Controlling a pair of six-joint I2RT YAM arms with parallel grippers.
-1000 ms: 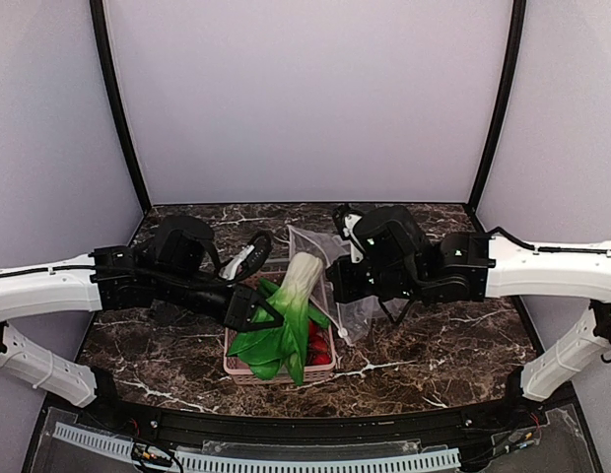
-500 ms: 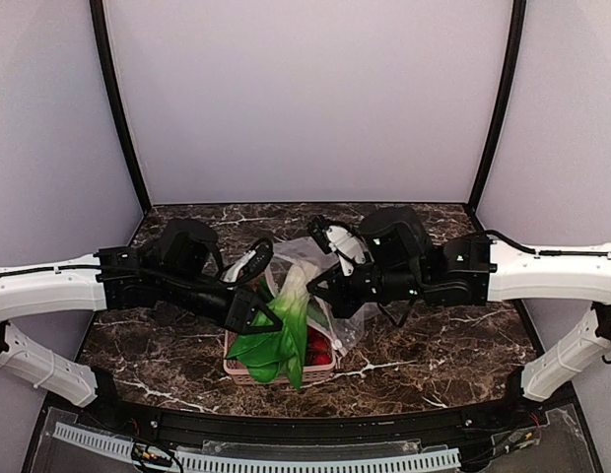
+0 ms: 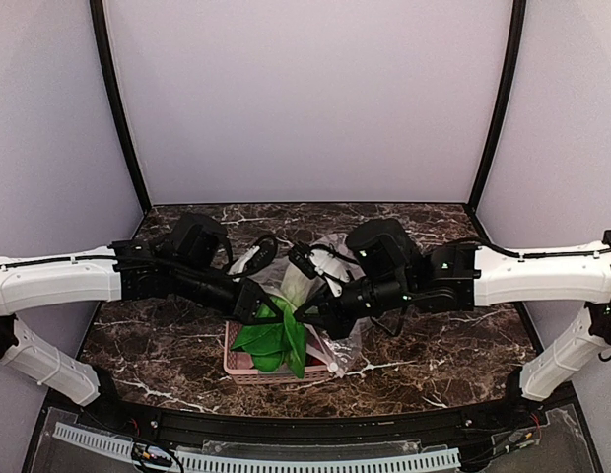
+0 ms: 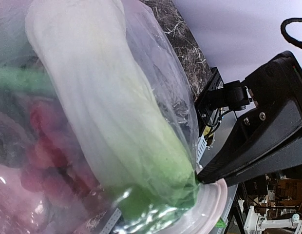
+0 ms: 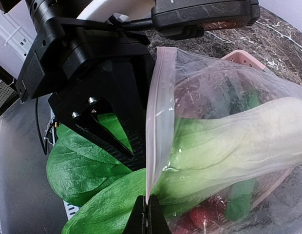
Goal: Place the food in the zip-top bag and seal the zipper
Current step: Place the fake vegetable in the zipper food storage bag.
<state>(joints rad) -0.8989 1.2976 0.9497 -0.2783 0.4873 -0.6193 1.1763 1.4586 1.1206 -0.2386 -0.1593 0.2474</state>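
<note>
The bok choy [image 3: 283,333] hangs over the pink basket [image 3: 235,363], with my left gripper [image 3: 258,304] shut on its green leaves. My right gripper [image 5: 150,217] is shut on the zipper [image 5: 152,122] at the mouth of the zip-top bag [image 5: 248,97]. The bag's mouth lies around the white stalk [image 5: 238,141], and the leaves [image 5: 87,168] stick out of it. In the left wrist view the stalk [image 4: 102,107] shows through the clear plastic [image 4: 156,63], and my own fingers are hidden. The two grippers stand almost tip to tip.
Red pieces [image 5: 202,217] and a slim green piece [image 5: 241,200] lie in the basket, seen through the bag. Dark marble table [image 3: 453,335] spreads around the basket. The table's front rail [image 3: 305,419] is just below it.
My right gripper has swung left and down with the bag's mouth and drawn it over the stalk. My left gripper has shifted right, and the bok choy sits lower.
</note>
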